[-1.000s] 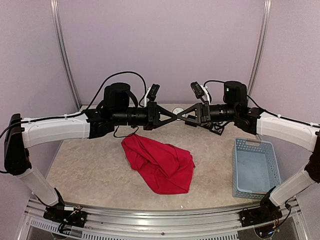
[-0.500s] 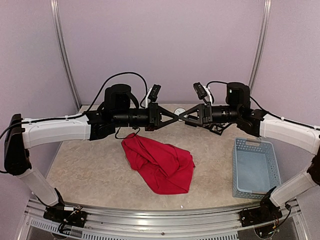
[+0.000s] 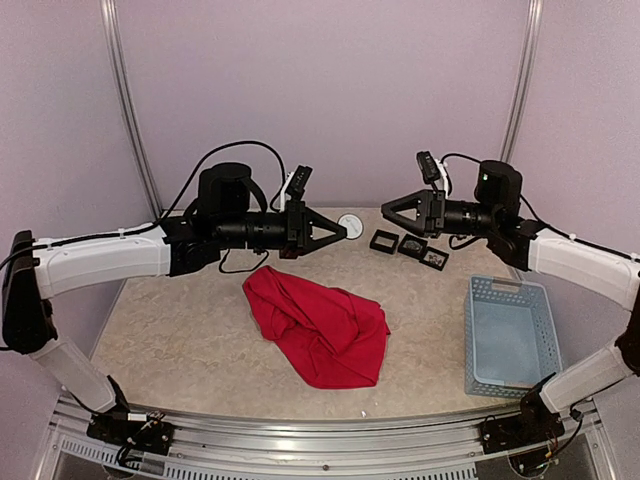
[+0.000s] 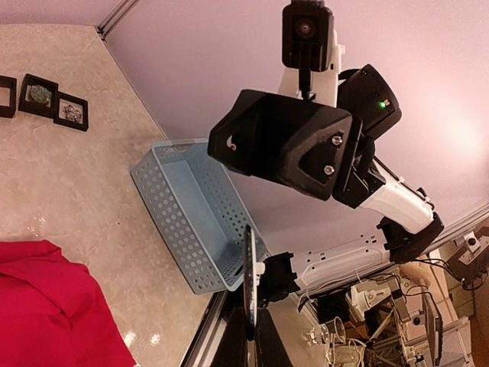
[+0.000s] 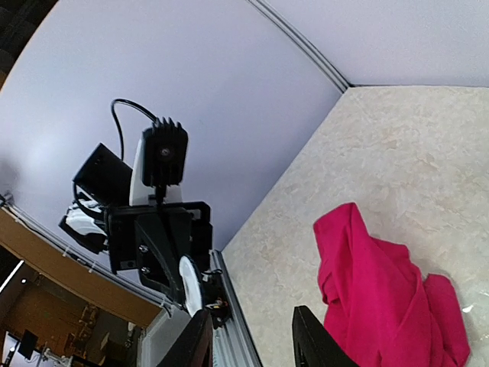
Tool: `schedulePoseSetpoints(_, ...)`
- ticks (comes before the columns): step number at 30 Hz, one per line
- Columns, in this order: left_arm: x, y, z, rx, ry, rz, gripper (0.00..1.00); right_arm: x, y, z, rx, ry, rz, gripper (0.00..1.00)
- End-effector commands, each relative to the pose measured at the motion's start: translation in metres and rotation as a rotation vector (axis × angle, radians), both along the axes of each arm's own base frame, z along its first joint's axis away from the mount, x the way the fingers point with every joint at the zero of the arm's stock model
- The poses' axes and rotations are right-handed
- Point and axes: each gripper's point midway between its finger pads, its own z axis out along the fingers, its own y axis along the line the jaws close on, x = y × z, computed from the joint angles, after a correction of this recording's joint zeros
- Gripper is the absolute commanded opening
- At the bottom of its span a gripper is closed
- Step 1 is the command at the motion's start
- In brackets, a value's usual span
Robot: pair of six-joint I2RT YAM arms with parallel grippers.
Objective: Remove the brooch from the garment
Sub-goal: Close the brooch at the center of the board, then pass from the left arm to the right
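The table (image 3: 180, 330) carries the red garment (image 3: 320, 330), crumpled at its middle in front of both arms. The pale blue basket (image 3: 500, 292) sits to the right, well apart from it. The left gripper (image 3: 341, 234) hangs beyond the cloth's far side, jaws pinched together, holding a white disc. The right gripper (image 3: 387, 210) faces it, fingers spread, holding nothing. Three small framed boxes (image 3: 408, 244) lie at the back.
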Motion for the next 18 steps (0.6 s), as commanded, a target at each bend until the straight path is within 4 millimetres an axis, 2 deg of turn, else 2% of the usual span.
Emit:
schedulePoseSetpoints(1,-0.014,-0.007,0.012,0.020,-0.023,-0.068,0.00,-0.034,0.007,0.048,0.103,-0.177,0.203,0.47)
schedulePoseSetpoints(5,-0.013,-0.012,0.008,0.020,-0.021,-0.081,0.00,-0.035,0.010,0.035,0.012,-0.162,0.256,0.52)
schedulePoseSetpoints(13,-0.016,-0.015,0.012,0.004,-0.040,-0.106,0.00,-0.039,0.012,0.010,-0.036,-0.073,0.307,0.47)
schedulePoseSetpoints(18,-0.019,-0.018,0.013,0.007,-0.042,-0.130,0.00,-0.040,0.015,0.009,-0.024,-0.055,0.335,0.43)
